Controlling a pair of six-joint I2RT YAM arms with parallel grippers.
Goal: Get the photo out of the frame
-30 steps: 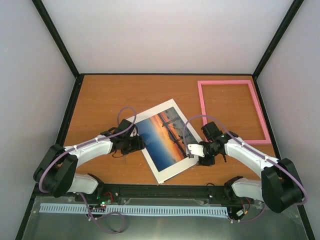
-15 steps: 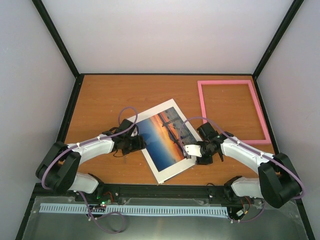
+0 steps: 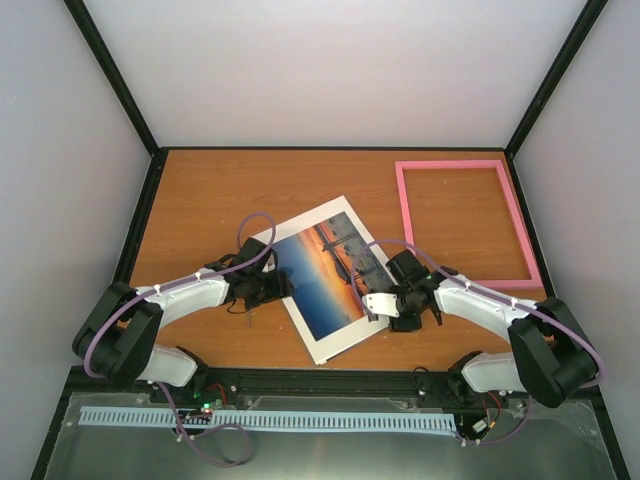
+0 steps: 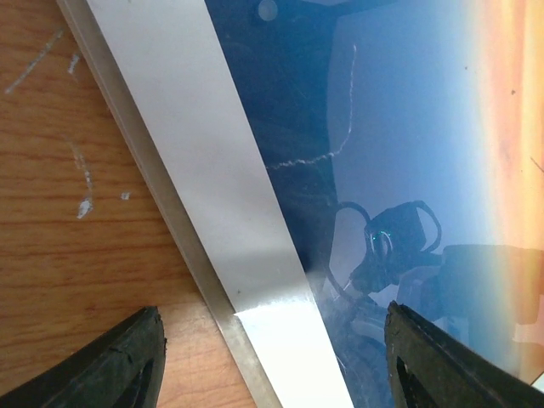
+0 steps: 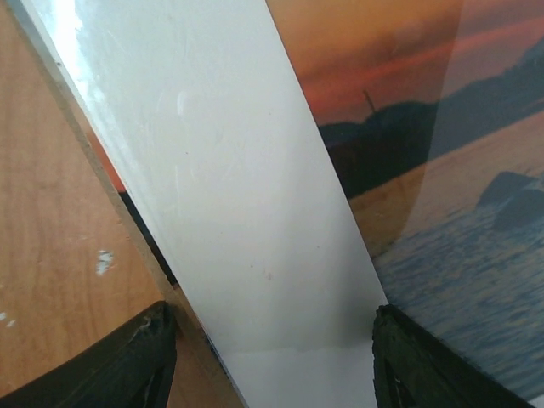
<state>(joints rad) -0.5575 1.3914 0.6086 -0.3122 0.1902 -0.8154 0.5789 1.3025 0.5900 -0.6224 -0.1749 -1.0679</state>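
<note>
1. The photo (image 3: 325, 275), an orange sunset over blue water with a dark boat, lies flat and skewed between the two grippers. A white mat border (image 3: 340, 345) surrounds it.
2. The left gripper (image 3: 275, 288) sits low at the print's left side. In its wrist view the gripper (image 4: 272, 365) has its fingers spread wide. The mat strip (image 4: 212, 170) runs between them, with the blue part of the photo (image 4: 408, 127) beyond. The glossy surface reflects the camera.
3. The right gripper (image 3: 375, 305) is at the print's lower right edge. Its wrist view shows the gripper (image 5: 268, 357) spread wide too, holding nothing. The fingers straddle the mat (image 5: 229, 187), and the sunset and dark shoreline of the photo (image 5: 425, 127) lie to one side.
4. The frame (image 3: 450, 165), thin and pink, lies flat beyond the right gripper toward the far right corner. It is close beside the print, and bare wood shows through its opening.
5. Everything rests on an orange-brown wooden table (image 3: 220, 190), scuffed with small pale marks in the close views.
6. Pale grey walls (image 3: 330, 70) enclose the table, with black posts (image 3: 110, 75) at the corners.
7. Purple cables (image 3: 250, 235) loop over both arms.
8. Behind the arm bases is a white slotted strip (image 3: 265, 420) with a small green light (image 3: 207, 407) just above it.
</note>
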